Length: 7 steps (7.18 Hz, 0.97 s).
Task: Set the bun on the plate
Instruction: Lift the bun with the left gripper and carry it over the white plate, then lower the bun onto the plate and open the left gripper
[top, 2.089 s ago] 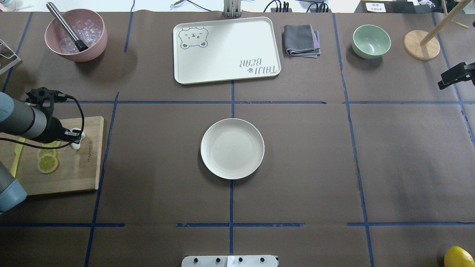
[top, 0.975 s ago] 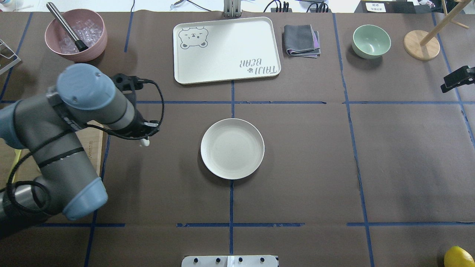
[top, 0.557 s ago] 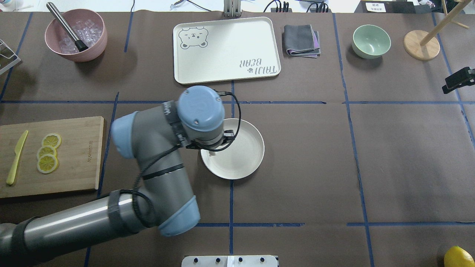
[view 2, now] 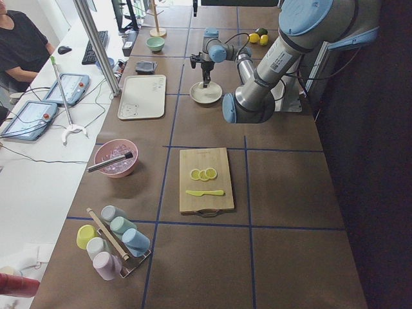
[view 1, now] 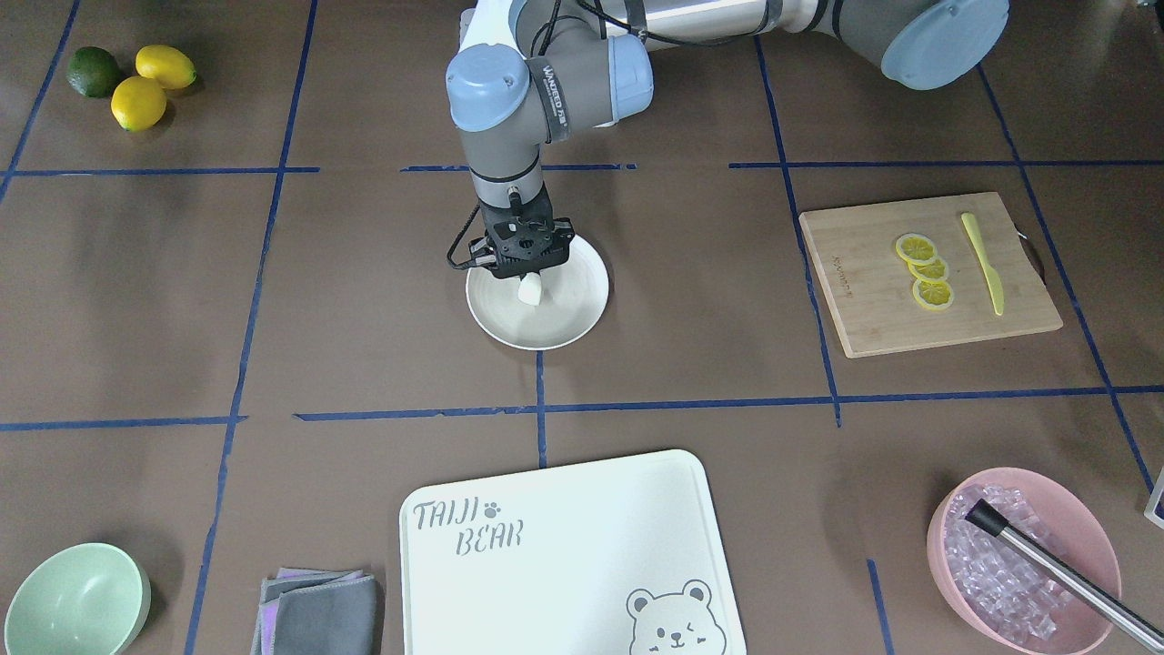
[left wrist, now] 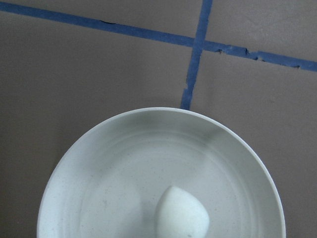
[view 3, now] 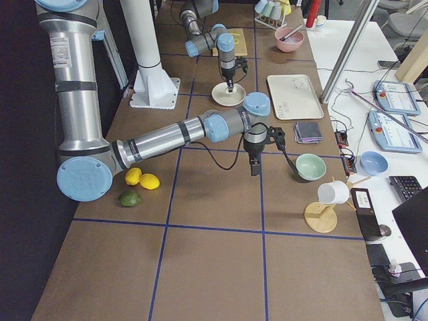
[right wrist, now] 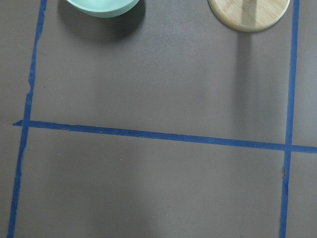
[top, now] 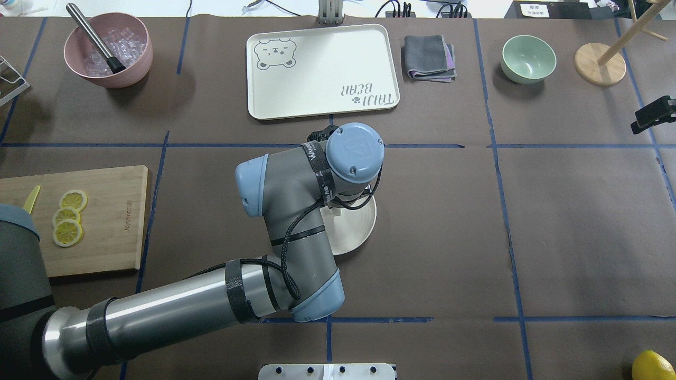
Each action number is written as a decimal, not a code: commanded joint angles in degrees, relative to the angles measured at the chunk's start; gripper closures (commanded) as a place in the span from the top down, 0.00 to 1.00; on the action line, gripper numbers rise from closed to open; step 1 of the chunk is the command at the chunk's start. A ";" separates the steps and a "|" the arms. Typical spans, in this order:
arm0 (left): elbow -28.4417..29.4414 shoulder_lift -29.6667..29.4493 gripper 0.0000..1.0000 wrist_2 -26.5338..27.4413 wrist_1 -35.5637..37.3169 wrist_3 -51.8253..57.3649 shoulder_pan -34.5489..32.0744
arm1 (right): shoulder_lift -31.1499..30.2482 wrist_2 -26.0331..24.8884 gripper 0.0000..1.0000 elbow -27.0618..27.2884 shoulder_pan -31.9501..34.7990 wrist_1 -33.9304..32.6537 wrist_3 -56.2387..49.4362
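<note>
**Bun over plate, release not yet done**

- Left arm (top: 174,301) reaches out to mid-table with the wrist pointing straight down.
- The plate (view 1: 575,307) lies directly beneath the left gripper (view 1: 527,276). The wrist cam shows plate floor all around the tool axis, so we judge the alignment good enough.
- The cutting board (view 1: 864,291) with the lemon slices (view 1: 923,271) is well off to the gripper's side, and no bun is on it.
- The left jaws look clamped on the bun (view 1: 529,291). It sticks out just below the fingertips, over the plate's inner floor and inside the rim.
- We can't tell whether the bun's underside touches the plate or sits just above it.
- The right gripper (view 3: 255,167) is parked well apart from the left one, near the mint-green bowl (view 3: 311,166). We can't tell whether it is open or closed, and it isn't involved in this step.

Our read on progress is that pick and transfer are effectively done. What's left is to lower the bun if there is a gap, open the jaws, and lift clear without dragging the bun along. The bun is rounded, so it may roll a little on release, but the raised rim should keep it on the plate.
</note>
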 commanded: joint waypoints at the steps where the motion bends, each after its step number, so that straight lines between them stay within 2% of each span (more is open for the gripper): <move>1: 0.08 2.06 0.28 0.05 -2.49 -0.05 0.09 | -0.01 -0.15 1.00 -0.15 0.05 0.00 -0.08; 2: 0.08 1.90 0.33 -0.04 -2.58 -0.05 0.09 | -0.01 -0.16 1.00 -0.24 0.14 0.00 -0.16; 4: 0.08 2.07 0.57 -0.04 -2.67 0.13 0.09 | -0.01 -0.16 1.00 -0.24 0.14 0.00 -0.16; 6: 0.08 2.07 0.71 -0.04 -2.85 0.13 0.18 | -0.01 -0.16 1.00 -0.24 0.14 0.00 -0.16; 7: -0.01 1.99 0.96 -0.04 -2.67 0.13 0.09 | -0.01 -0.24 1.00 -0.32 0.23 0.00 -0.16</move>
